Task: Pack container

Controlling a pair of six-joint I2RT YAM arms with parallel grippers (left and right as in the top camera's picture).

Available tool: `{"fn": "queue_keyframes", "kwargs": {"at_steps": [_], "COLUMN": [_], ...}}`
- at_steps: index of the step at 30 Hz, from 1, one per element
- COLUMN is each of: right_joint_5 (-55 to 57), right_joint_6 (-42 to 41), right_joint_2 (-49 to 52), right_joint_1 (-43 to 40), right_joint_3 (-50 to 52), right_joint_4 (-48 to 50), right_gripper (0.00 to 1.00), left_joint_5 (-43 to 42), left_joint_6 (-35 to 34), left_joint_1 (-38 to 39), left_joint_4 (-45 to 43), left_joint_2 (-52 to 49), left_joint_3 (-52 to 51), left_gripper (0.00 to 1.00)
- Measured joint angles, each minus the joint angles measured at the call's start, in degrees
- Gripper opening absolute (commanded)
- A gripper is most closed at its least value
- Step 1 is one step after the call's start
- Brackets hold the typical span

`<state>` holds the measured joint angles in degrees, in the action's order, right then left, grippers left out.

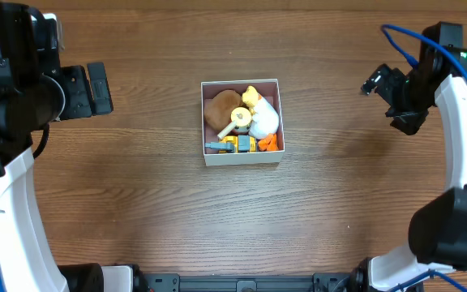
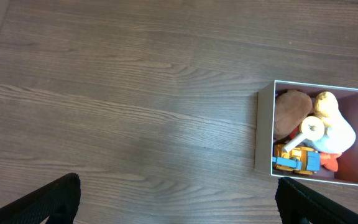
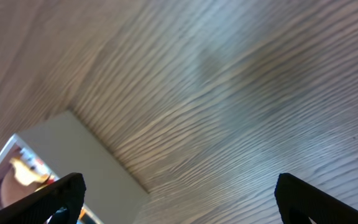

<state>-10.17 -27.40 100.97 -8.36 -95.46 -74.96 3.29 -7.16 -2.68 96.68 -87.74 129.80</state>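
The container [image 1: 208, 156] is a square white-walled box at the table's middle. It holds a brown plush [image 1: 218, 108], a white and yellow duck plush [image 1: 262, 116], a cream wooden toy [image 1: 238, 119], a blue and yellow truck [image 1: 237, 144] and an orange piece [image 1: 271, 143]. It also shows in the left wrist view [image 2: 264, 130] and at the lower left of the right wrist view [image 3: 73, 149]. My left gripper [image 2: 179, 202] is open and empty, well left of the box. My right gripper [image 3: 179, 199] is open and empty, well right of it.
The wooden table [image 1: 136, 203] surrounds the box. The left arm [image 1: 23, 89] is at the far left edge and the right arm [image 1: 428, 81] with blue cables at the far right edge.
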Motion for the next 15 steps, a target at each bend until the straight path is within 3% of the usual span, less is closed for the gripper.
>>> {"fn": "queue_keyframes", "kwargs": {"at_steps": [10, 15], "right_joint_5": [-0.4, 3.4], "right_joint_6": [0.0, 1.3], "right_joint_2": [-20.6, -30.3], "right_joint_1": [15.4, 16.1], "right_joint_3": [0.0, 0.4], "right_joint_4": [0.2, 1.0], "right_gripper": [1.0, 1.0], "left_joint_5": [0.0, 0.0], "left_joint_6": [0.0, 0.0], "left_joint_1": [0.0, 0.0], "left_joint_4": [0.0, 0.0], "left_joint_2": [0.0, 0.0], "left_joint_3": [0.0, 0.0], "left_gripper": [1.0, 1.0]}}
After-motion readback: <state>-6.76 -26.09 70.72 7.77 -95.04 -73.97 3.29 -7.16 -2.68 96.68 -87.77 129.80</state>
